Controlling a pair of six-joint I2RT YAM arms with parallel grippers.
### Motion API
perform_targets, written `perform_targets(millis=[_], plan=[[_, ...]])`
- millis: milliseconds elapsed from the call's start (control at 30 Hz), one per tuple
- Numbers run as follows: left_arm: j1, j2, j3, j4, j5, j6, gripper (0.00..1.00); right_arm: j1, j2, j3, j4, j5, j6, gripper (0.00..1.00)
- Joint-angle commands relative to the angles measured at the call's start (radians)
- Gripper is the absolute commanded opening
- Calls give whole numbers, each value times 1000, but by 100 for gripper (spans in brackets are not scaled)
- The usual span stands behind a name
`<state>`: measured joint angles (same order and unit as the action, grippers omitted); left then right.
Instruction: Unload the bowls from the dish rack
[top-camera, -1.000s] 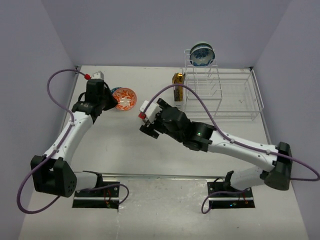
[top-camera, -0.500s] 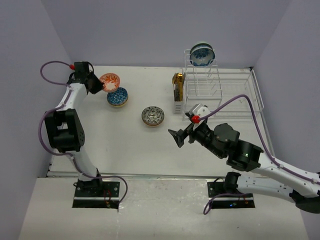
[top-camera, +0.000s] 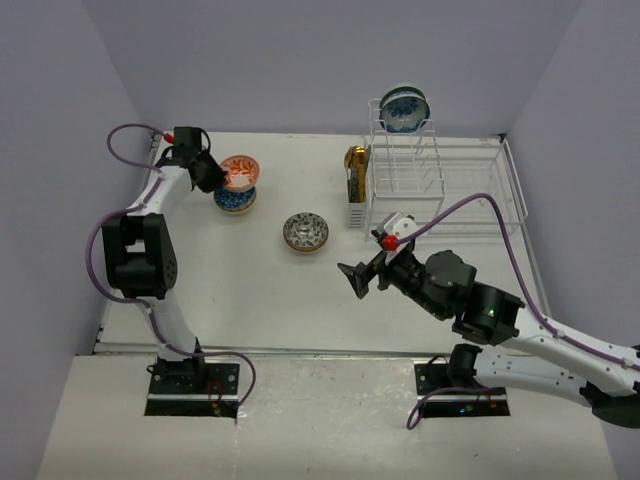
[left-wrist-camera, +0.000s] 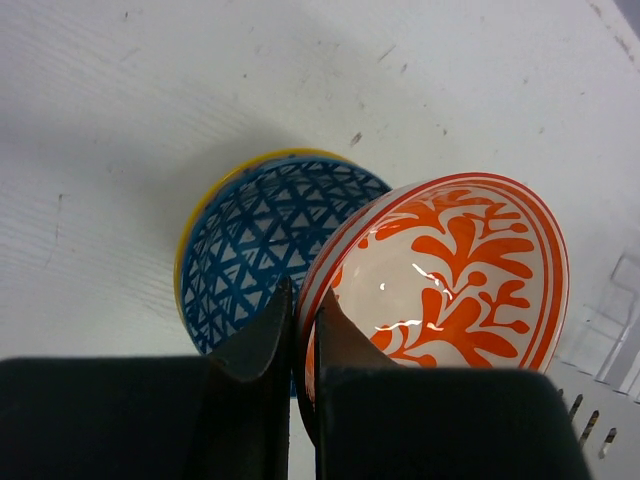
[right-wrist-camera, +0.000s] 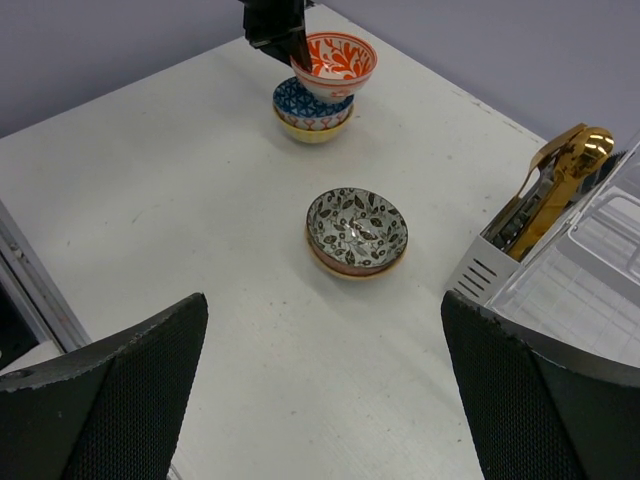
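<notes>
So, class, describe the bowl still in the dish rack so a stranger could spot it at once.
Find the clear wire dish rack at the far right of the table. Atop its tall upright slots one bowl stands on edge, blue-patterned inside. No other bowl is in the rack.

scanning all three views and there's nothing to read: no lettering, label, brand or number legible anywhere; the orange-red bowl (left-wrist-camera: 440, 270) carries only painted fronds, the blue bowl (left-wrist-camera: 250, 240) only a lattice, the grey bowl (right-wrist-camera: 357, 232) only leaf shapes, and the dish rack (top-camera: 404, 160) is bare wire with no tag that can be made out
</notes>
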<state>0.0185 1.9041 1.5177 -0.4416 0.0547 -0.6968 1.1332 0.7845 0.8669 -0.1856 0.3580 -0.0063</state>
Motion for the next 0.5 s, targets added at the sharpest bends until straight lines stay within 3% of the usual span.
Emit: perform_targets(millis=[0, 333, 467], plan=[[0, -97, -45, 44, -49, -23, 0, 4, -14, -14, 37, 25, 14, 99], [3, -89, -100, 79, 4, -35, 0, 5, -18, -37, 44, 27, 14, 99], [8, -85, -110, 89, 33, -36, 4, 4, -11, -39, 46, 19, 15, 99]])
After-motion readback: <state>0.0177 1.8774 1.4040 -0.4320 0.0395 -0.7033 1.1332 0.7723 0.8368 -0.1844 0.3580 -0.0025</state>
